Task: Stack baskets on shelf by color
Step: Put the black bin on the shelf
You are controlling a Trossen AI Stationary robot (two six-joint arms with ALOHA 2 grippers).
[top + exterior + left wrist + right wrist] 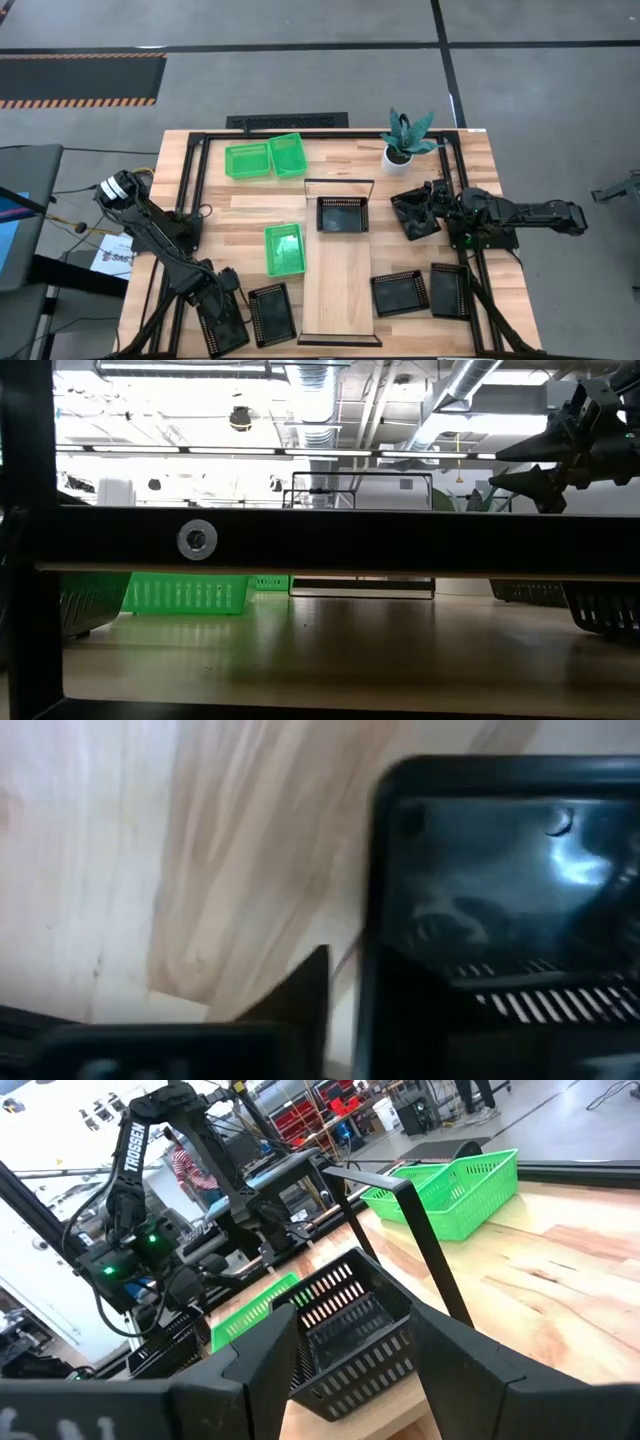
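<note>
One black basket (343, 214) already sat on the shelf (339, 280) at its far end; three green baskets (283, 248) lay on the table left of the shelf, other black ones around its near end. Left gripper (222, 325) was down at the near-left corner over a black basket (500, 910), one finger inside its rim, fingers closing but cannot tell if grip was made. Right gripper (350, 1355) hovered beside the shelf's far end, fingers spread, holding nothing. Step looked like picking a black basket; next calls for a firm pinch on the rim, then lift toward the shelf
</note>
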